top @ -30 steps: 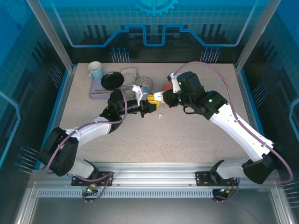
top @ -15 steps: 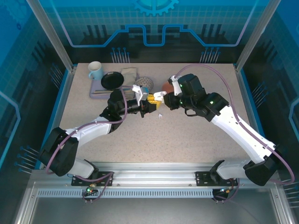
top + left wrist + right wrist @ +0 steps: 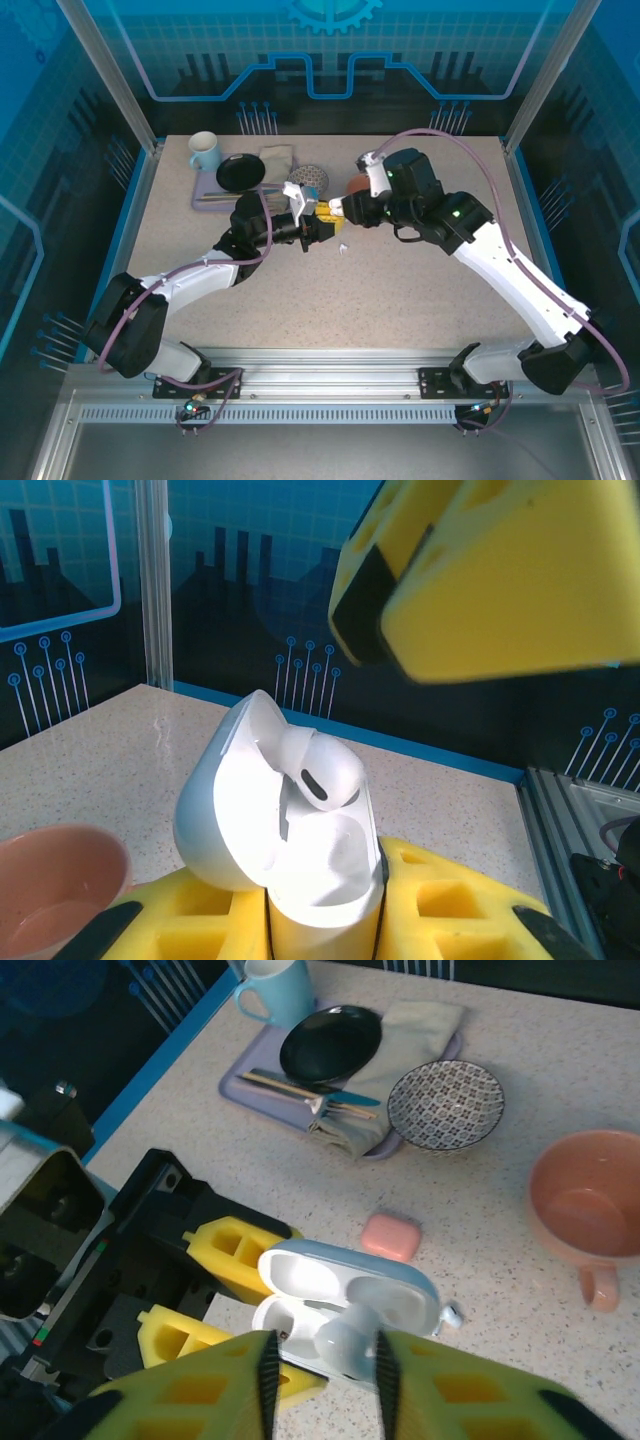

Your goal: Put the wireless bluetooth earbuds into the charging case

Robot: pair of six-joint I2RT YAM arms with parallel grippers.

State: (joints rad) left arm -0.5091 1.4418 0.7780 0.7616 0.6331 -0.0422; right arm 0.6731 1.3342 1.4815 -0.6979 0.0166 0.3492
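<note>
Left tool [image 3: 322, 228]: clenched on the white charging case [image 3: 285, 850]. Its yellow fingers [image 3: 235, 1248] grip the lower half from both sides, clear of the table [image 3: 400, 300].
White charging case: lid hinged open and tilted back, both cavities facing up in the right wrist view.
White earbud [image 3: 322, 770]: sits at the mouth of one cavity with its rounded head up. In the left wrist view it is clear of the yellow pad above it.
Right tool [image 3: 325, 1360]: released, with the fingers standing apart on either side of the white earbud and neither pad pressing on it. It hangs just above the open case, tip to tip with the left tool.
Second white earbud [image 3: 450, 1313]: lies on the table just beside the case's right end.
Pink case [image 3: 391, 1236]: closed, on the table just behind the white case.
Pink cup [image 3: 580, 1210]: upright, to the right of the pink case.
Lavender tray [image 3: 240, 1085]: at the far left of the table, bearing a black plate [image 3: 330, 1042]. A blue mug [image 3: 280, 985] stands at its far end and a patterned bowl [image 3: 445, 1105] at its right end.
</note>
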